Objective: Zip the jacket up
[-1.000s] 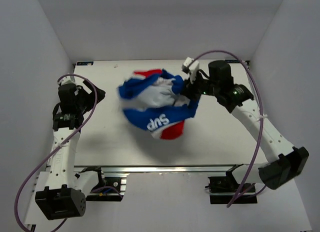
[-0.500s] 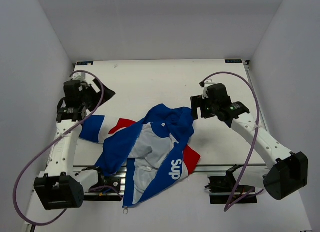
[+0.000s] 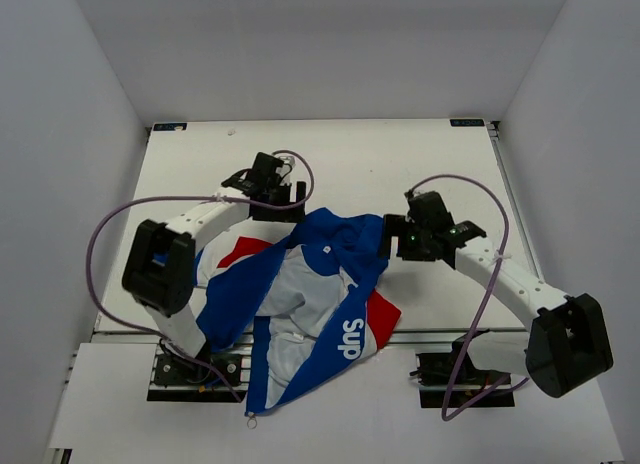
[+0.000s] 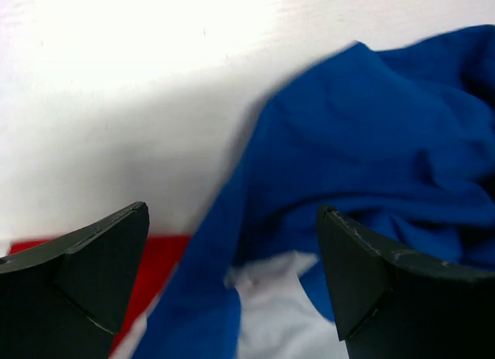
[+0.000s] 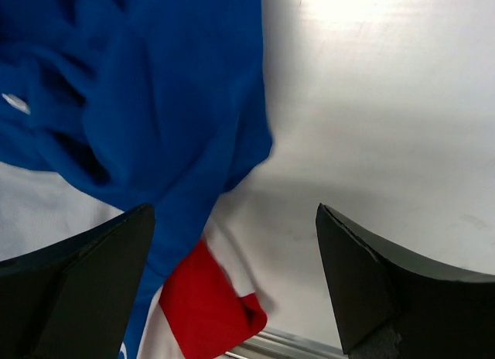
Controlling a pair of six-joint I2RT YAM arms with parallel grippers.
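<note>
Hovering with left pincer (image 3: 288, 196) and right pincer (image 3: 393, 237) spread and empty, you seem at the laying-out step: flatten the open royal-blue fabric jacket (image 3: 330, 246), then align its front edges.

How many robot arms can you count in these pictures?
2. The left arm reaches to the far edge of the jacket; the right arm sits beside its right edge. None seems hidden.

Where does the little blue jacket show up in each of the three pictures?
Top external: jacket at centre, lying open.
Left wrist: jacket fills the right and lower part.
Right wrist: jacket fills the left half.
Shared landmark: its crumpled blue folds.
</note>
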